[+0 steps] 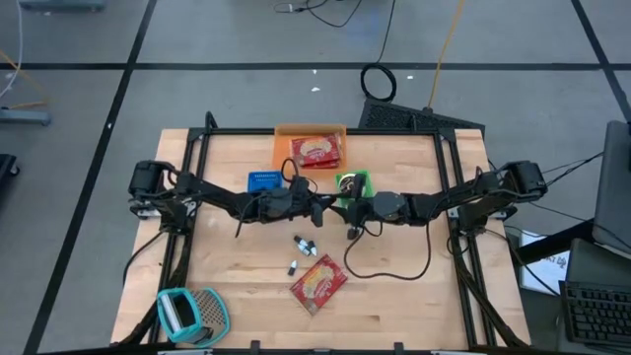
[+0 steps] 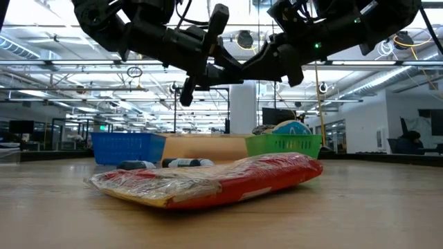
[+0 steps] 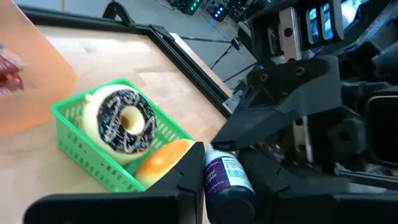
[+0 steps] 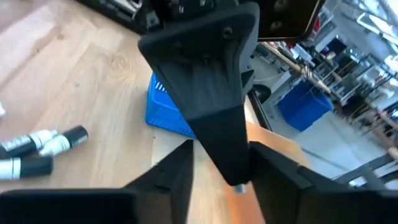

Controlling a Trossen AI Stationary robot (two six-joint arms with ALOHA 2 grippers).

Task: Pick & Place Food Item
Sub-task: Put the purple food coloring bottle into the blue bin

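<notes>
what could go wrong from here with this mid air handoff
The small marker with a purple label is pinched only near the tips of the left gripper, with the right gripper open: it may slip and fall. Both grippers almost touch, so they could collide beside the green plastic basket.

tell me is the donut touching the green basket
Touching. The left wrist view shows the donut lying inside the green basket, resting against its mesh.

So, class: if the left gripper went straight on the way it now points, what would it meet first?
Most likely the right gripper, close ahead and facing it; the small marker in the left gripper would touch first.
</notes>
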